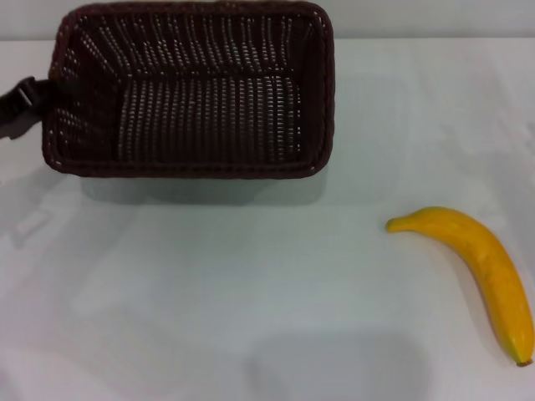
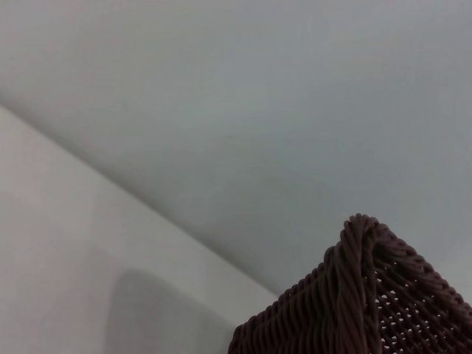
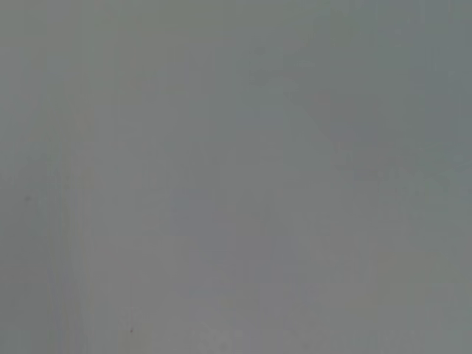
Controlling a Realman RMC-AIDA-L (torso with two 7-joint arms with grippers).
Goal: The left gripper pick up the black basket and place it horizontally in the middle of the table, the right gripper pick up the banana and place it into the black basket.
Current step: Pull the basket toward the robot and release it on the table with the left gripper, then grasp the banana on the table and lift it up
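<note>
While the black basket (image 1: 191, 92) is at the far side of the white desk (image 1: 209, 292), toward the robot's left, the left tool (image 1: 23, 104) shows only as a slim black piece at the basket's left short end, its tip reaching over the braided rim. Whether its fingers are spread or closed on the rim cannot be told, since most of the tool lies beyond the edge of the head view. The basket has its long side running across the view and its open mouth facing up; nothing lies inside it.

From the left wrist view, one rounded corner of the black basket (image 2: 369, 302) appears close up, its woven rim and slotted side seen against the pale desk (image 2: 243, 110).

The banana (image 1: 478, 266) lies flat on the desk toward the robot's near right, well apart from the basket, curved, with its small brown tip pointing toward the near edge.

The right tool does not appear in any view; the right wrist view shows only a plain grey surface.
</note>
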